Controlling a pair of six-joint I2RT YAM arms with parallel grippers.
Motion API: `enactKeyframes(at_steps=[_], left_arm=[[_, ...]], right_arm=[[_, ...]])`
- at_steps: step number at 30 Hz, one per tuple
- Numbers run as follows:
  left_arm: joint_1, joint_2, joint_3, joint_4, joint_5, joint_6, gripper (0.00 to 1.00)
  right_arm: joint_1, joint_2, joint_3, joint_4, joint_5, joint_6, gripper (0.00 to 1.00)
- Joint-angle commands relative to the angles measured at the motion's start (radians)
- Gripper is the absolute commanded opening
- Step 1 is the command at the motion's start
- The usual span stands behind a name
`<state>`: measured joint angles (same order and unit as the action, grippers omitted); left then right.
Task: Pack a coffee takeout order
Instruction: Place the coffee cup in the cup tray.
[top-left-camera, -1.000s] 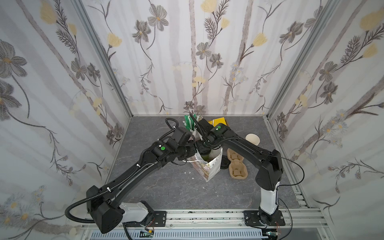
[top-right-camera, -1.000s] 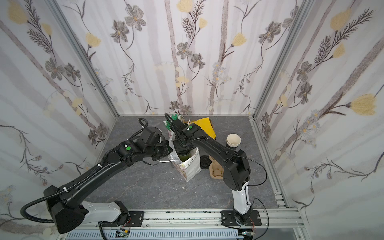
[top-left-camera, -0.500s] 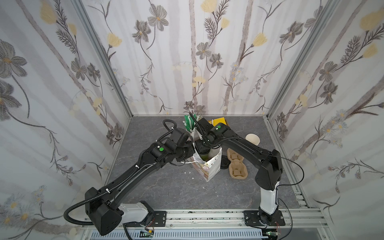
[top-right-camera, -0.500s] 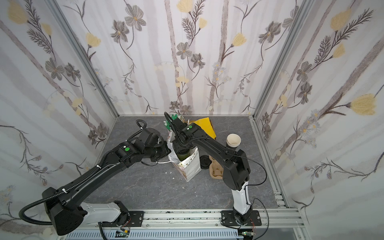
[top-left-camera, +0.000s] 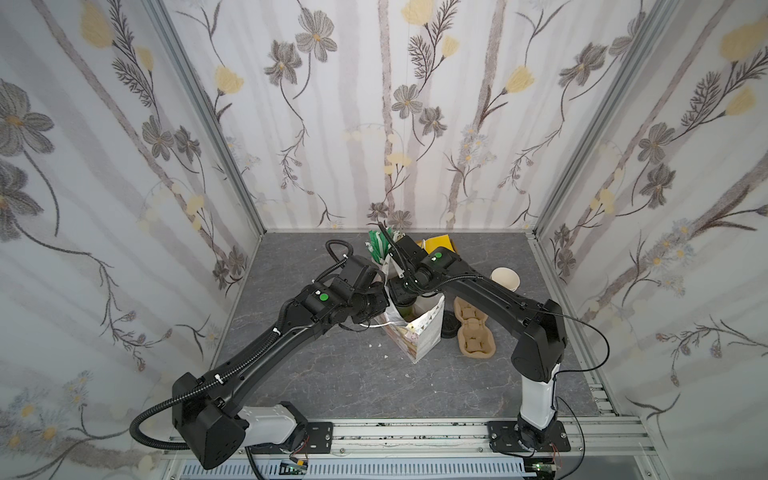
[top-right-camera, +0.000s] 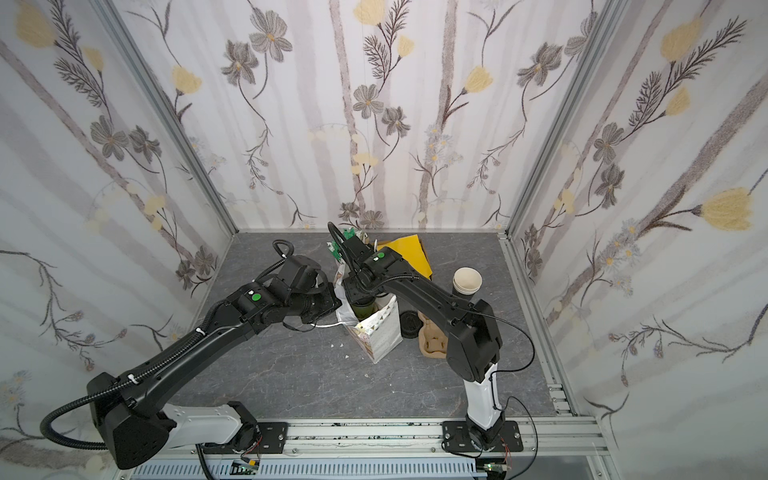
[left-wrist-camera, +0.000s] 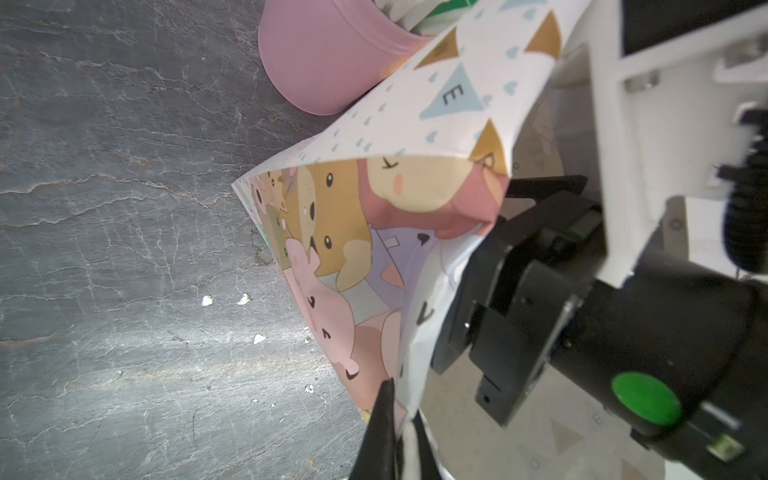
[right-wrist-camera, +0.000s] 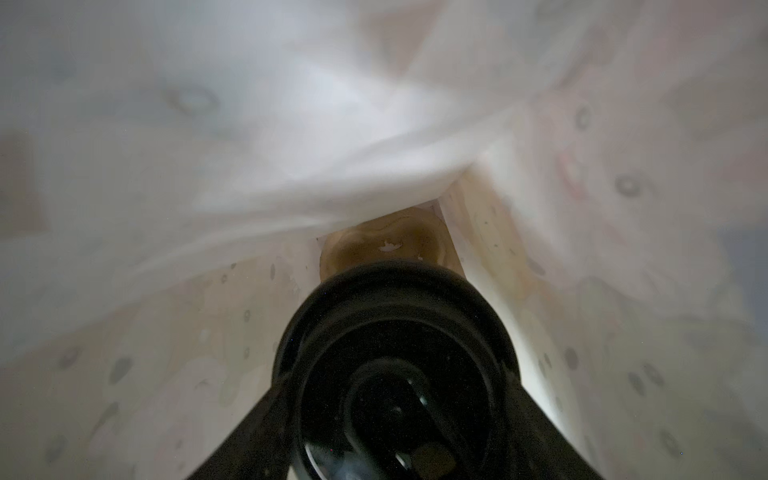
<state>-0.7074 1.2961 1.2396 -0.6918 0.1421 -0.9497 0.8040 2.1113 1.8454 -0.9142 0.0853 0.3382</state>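
The green cup (top-right-camera: 361, 309) with its black lid (right-wrist-camera: 395, 332) is upright inside the paper bag (top-left-camera: 419, 336). The right gripper (right-wrist-camera: 395, 415) holds it from above, its 2 fingers clamped on either side of the lid. The only readable writing is an "E" (left-wrist-camera: 451, 93) on a blue pennant printed on the bag (cartoon animals fill the lower part). The left gripper (left-wrist-camera: 392, 428) is pinched closed on the bag's rim. The yellow napkin (top-left-camera: 440, 243) lies behind the bag, and a pink cup (left-wrist-camera: 324, 54) beside the bag holds green-and-white packets.
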Motion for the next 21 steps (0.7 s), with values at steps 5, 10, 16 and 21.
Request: enactKeyframes(at_steps=[5,10,16,21], left_arm=[[0.01,-0.023,-0.007,-0.015,0.0,-0.001,0.0],[0.016,-0.034,-0.01,-0.014,-0.005,0.001,0.0],[0.02,-0.022,-0.001,-0.015,0.003,0.011,0.0],[0.02,-0.015,-0.003,-0.015,0.009,0.009,0.0]], right_arm=[[0.0,0.039,0.0,0.052,-0.004,-0.008,0.59],[-0.002,0.045,-0.001,0.052,-0.007,-0.008,0.59],[-0.003,-0.007,0.011,0.082,-0.015,0.002,0.56],[-0.005,-0.014,0.016,0.09,-0.009,0.003,0.56]])
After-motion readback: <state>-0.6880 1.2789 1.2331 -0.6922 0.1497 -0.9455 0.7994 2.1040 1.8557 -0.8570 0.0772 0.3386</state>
